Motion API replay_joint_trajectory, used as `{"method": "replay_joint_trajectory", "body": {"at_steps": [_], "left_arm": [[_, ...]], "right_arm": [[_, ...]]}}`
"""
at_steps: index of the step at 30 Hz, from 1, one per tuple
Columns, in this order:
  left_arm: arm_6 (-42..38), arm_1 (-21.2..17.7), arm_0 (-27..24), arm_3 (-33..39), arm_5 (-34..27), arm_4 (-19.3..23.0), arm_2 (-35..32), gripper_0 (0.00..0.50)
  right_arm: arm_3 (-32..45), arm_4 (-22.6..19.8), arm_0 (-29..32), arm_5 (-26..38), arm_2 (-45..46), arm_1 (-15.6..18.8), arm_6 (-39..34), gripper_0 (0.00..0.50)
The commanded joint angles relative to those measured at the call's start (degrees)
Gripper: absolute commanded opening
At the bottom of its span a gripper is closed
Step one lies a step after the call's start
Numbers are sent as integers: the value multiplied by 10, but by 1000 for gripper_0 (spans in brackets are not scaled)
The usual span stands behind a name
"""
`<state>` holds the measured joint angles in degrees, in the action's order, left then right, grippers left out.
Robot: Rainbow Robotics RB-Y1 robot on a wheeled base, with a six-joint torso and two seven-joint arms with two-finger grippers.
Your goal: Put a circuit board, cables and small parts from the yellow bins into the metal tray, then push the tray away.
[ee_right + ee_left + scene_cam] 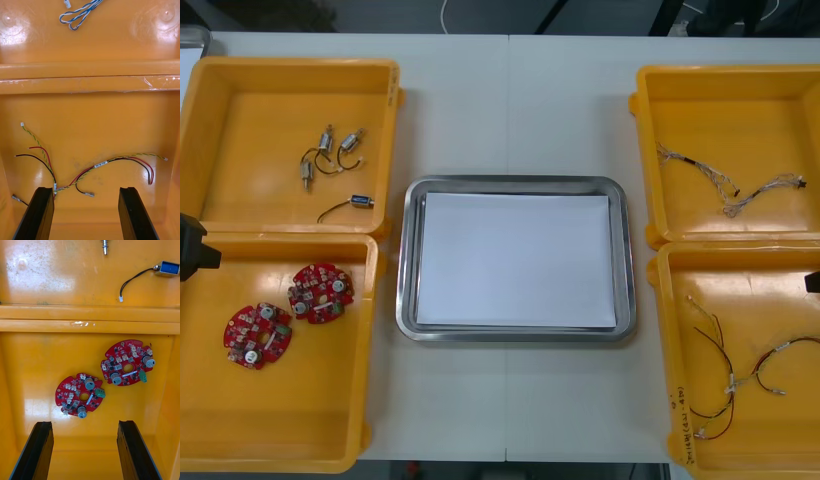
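L claw (pixel 84 423) wide open, empty, over 2 circuit boards (pixel 80 394); R claw (pixel 85 188) same over cables (pixel 100 164).

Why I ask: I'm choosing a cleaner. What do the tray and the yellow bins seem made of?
Shiny rectangular metal tray: likely polished steel or aluminium, reflective rim; matt white inside, perhaps paper. Glossy yellow bins: likely moulded plastic, rounded corners, soft glare.
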<state>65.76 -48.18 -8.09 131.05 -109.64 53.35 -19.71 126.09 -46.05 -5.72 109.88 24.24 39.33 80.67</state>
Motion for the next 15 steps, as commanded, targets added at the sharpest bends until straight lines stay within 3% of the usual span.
{"method": "replay_joint_trajectory", "body": {"at_steps": [1,15], "left_arm": [[46,-24,8,15,-4,3,-17,500],[46,-24,8,15,-4,3,-17,500]], "right_arm": [[18,-4,9,1,17,22,8,500],[18,-4,9,1,17,22,8,500]]}}
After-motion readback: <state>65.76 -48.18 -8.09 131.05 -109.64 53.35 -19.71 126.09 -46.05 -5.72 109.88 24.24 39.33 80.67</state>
